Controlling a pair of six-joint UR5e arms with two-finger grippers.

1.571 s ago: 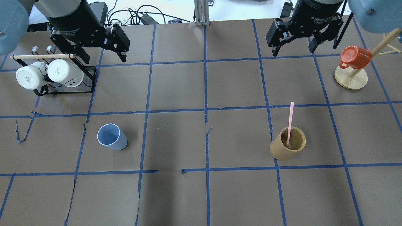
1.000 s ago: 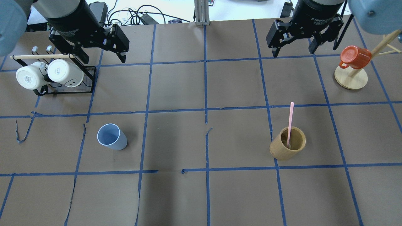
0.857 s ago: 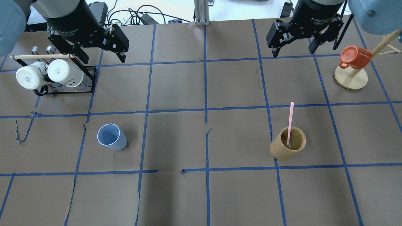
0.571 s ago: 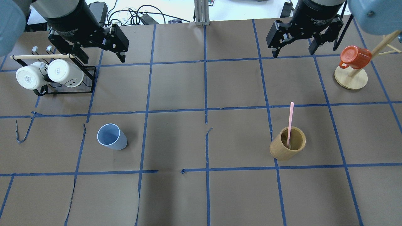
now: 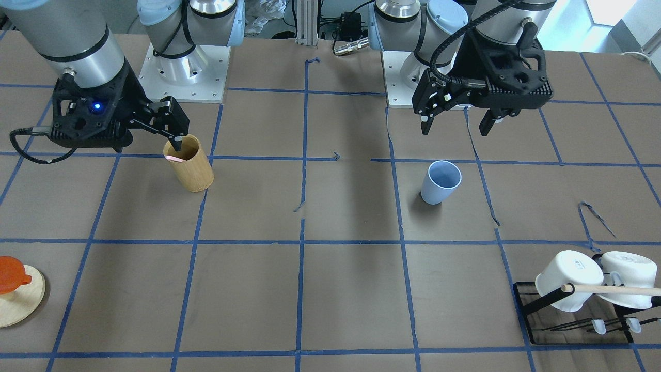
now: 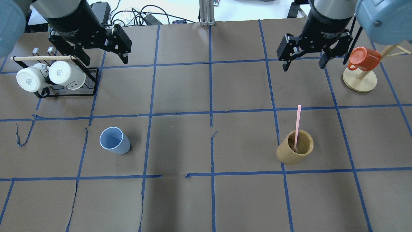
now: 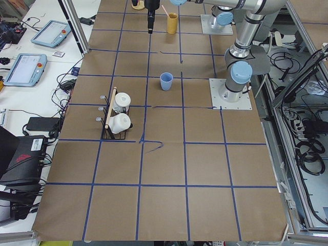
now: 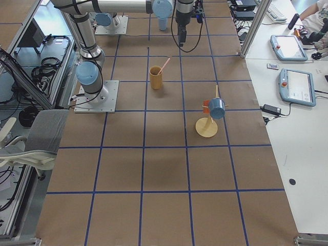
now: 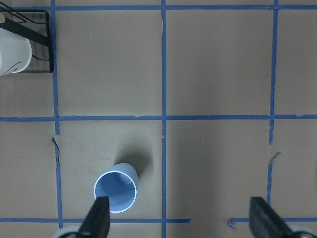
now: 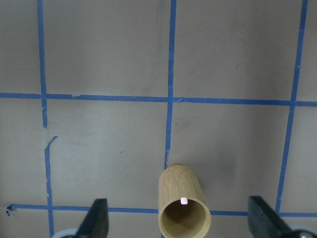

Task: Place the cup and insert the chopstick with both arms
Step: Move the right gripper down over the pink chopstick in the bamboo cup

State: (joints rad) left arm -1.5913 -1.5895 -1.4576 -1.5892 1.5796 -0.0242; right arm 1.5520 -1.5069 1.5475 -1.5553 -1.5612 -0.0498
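The cup is found upright, mouth up, on the left half of the table in the overhead view. Bare brown paper is left on every side of it, and nothing is touched by it. The mug rack is set well apart from it, near the far left edge.

The chopstick is stood in the bamboo holder on the right half. Its long axis is tilted off vertical, and its upper end is leaned away from the robot. Its lower end is hidden inside the holder. In the right wrist view only its tip is shown, end-on. In the front view most of it is covered by the near wall of the holder.

The left gripper is held above the table with jaws apart and nothing between them. The right gripper is likewise spread wide and empty. How high it is held over the holder cannot be told. The red mug on its wooden stand is cut off by the frame edge in the front view.
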